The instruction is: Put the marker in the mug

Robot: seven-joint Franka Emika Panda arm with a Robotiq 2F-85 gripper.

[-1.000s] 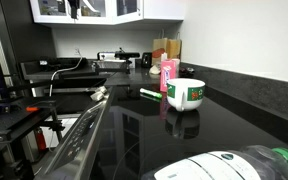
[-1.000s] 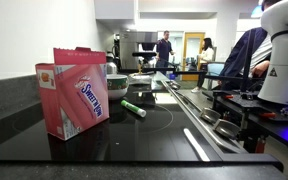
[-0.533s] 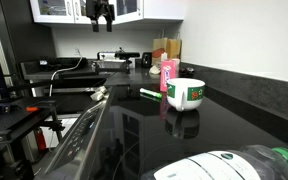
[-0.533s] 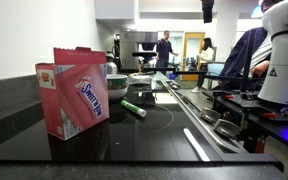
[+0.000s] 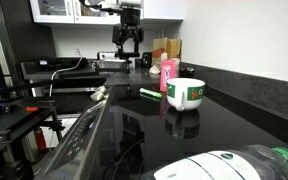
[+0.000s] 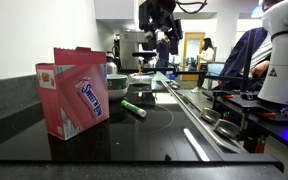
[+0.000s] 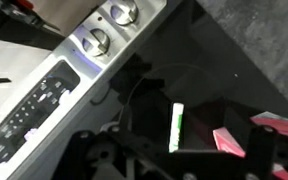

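Observation:
The green marker (image 5: 149, 94) lies flat on the black glass cooktop, just left of the squat white mug (image 5: 187, 93) with green print. In an exterior view the marker (image 6: 134, 108) lies in front of the mug (image 6: 117, 84), which is half hidden by a pink carton. My gripper (image 5: 129, 52) hangs high above the counter, behind the marker, fingers down, open and empty; it also shows in an exterior view (image 6: 162, 30). In the wrist view the marker (image 7: 177, 128) lies below, between my dark fingers (image 7: 94, 160). The mug is out of the wrist view.
A pink carton (image 6: 79, 90) stands by the mug, also seen in an exterior view (image 5: 168, 75) and the wrist view (image 7: 276, 124). Stove knobs (image 7: 96, 40) and a control panel line the cooktop's front. A white bottle with a green cap (image 5: 224, 165) lies near the camera.
The arm has come down into view from the top and moved toward the marker and mug. The marker, mug and carton have not moved.

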